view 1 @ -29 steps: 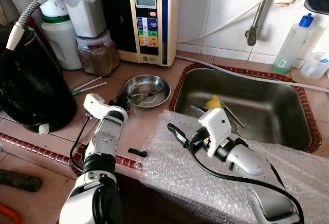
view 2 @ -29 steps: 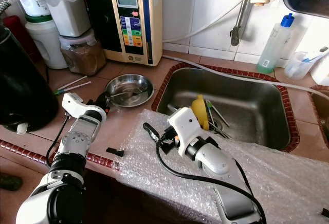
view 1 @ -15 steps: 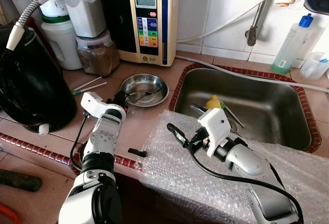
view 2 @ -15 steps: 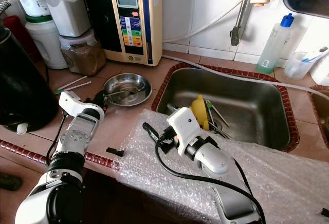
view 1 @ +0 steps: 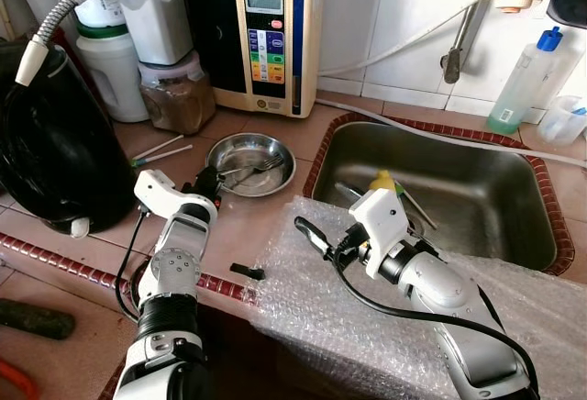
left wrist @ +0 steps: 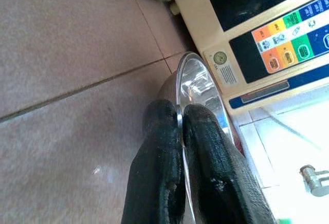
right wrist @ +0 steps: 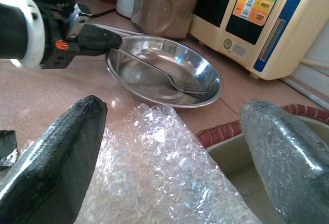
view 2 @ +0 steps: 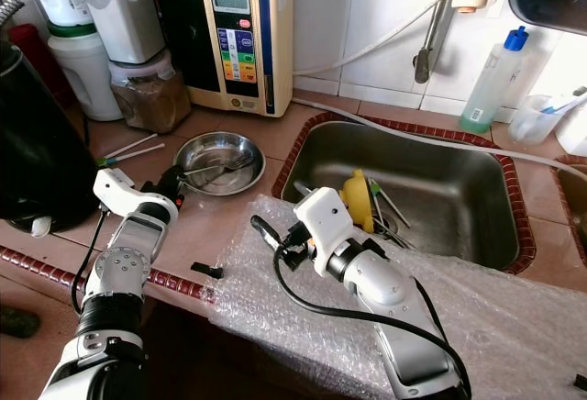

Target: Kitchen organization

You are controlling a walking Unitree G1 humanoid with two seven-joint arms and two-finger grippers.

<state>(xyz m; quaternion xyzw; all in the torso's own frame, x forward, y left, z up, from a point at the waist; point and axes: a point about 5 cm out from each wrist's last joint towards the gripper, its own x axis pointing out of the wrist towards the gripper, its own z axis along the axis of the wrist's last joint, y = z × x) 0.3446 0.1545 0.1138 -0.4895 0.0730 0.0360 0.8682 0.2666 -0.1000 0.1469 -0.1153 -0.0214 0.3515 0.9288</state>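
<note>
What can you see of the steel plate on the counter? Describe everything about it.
The steel plate is round, shallow and shiny, apparently stainless steel. It sits on the tiled counter between the water machine and the sink. A fork lies in it. The left claw is shut on its near rim.
</note>
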